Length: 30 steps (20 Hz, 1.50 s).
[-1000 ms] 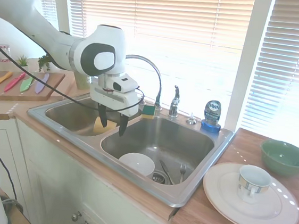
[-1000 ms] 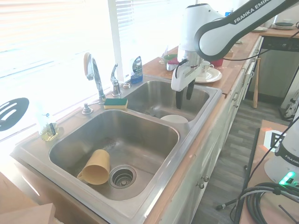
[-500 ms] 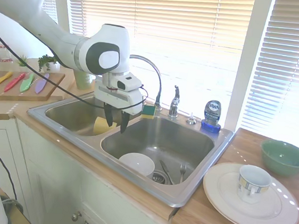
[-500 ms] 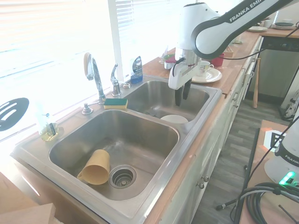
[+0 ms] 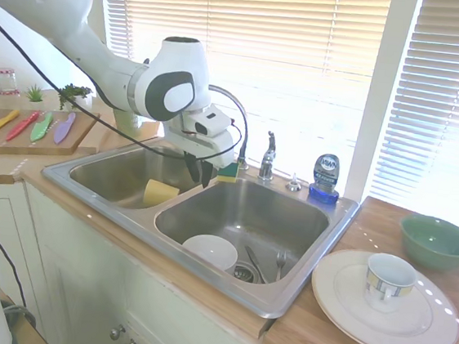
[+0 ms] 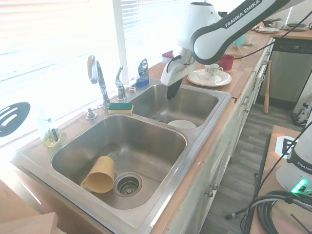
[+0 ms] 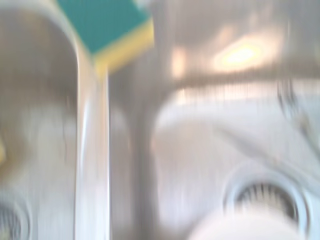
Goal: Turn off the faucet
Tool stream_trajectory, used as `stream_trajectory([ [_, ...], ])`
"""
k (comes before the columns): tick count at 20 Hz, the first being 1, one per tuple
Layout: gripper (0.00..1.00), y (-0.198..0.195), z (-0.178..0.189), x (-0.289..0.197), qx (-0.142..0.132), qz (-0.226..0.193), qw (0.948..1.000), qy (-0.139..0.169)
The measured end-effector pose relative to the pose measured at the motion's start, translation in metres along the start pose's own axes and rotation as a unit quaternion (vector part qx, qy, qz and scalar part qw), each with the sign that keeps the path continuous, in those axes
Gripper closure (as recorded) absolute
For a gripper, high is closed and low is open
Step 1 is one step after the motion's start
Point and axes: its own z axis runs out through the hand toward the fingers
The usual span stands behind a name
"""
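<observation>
I see the end effector (image 5: 198, 169) over the sink divider, tilted; can't tell if its fingers are parted. Faucet (image 5: 267, 157) stands on the back rim of the sink (image 6: 146, 214), lever upright. Green-yellow sponge (image 6: 120, 107) lies between them. Blue soap bottle (image 5: 325, 176) right of the lever. White bowl (image 5: 210, 251) in the right basin, yellow cup (image 6: 99, 174) in the left.
</observation>
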Motion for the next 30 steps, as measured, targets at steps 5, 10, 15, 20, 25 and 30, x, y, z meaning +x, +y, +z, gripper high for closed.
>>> stream_trajectory([
  [5, 1.00, -0.042, -0.003, 0.031, 0.036, -0.002, 0.9990, 0.028],
  [10, 1.00, -0.088, -0.006, 0.065, 0.063, 0.007, 0.9969, 0.046],
  [15, 1.00, -0.137, -0.011, 0.105, 0.083, 0.020, 0.9943, 0.065],
  [20, 1.00, -0.173, -0.025, 0.146, 0.093, 0.040, 0.9927, 0.065],
  [25, 1.00, -0.188, -0.016, 0.183, 0.085, 0.056, 0.9923, 0.071],
  [30, 1.00, -0.193, 0.008, 0.191, 0.075, 0.062, 0.9934, 0.062],
])
